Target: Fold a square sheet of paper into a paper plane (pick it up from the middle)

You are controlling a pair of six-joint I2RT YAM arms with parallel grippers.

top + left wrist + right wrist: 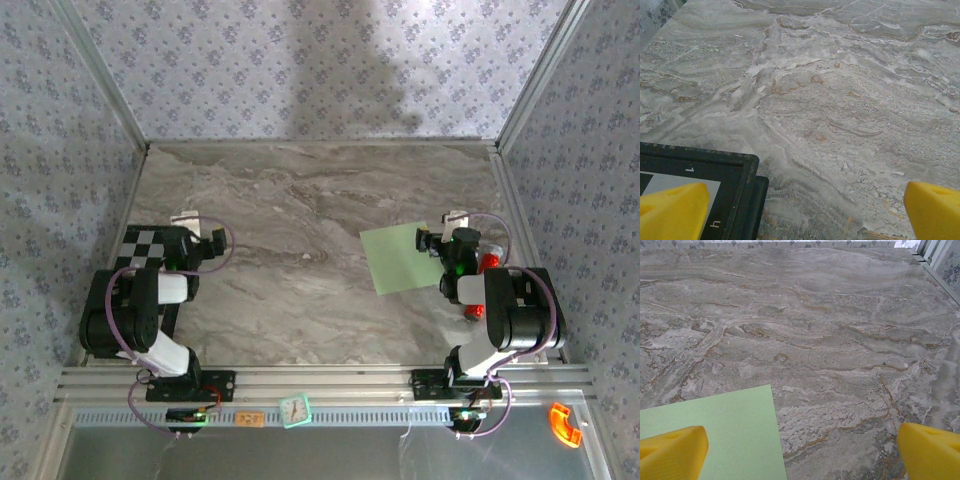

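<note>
- Yellow-tipped right end effector (800, 455) stands spread wide and empty at the right edge of the square sheet of paper (715, 432). One fingertip (672, 452) is over the paper, the other over bare table (840, 340).
- Left end effector (805, 212) is likewise released and holds nothing. It sits beside a black checkered board (725, 175), well apart from the sheet.
- The pale green sheet lies flat on the table, right of centre, slightly turned, with no crease visible.
- Judged progress: nothing is done yet. The pickup from the middle and every fold are left.
</note>
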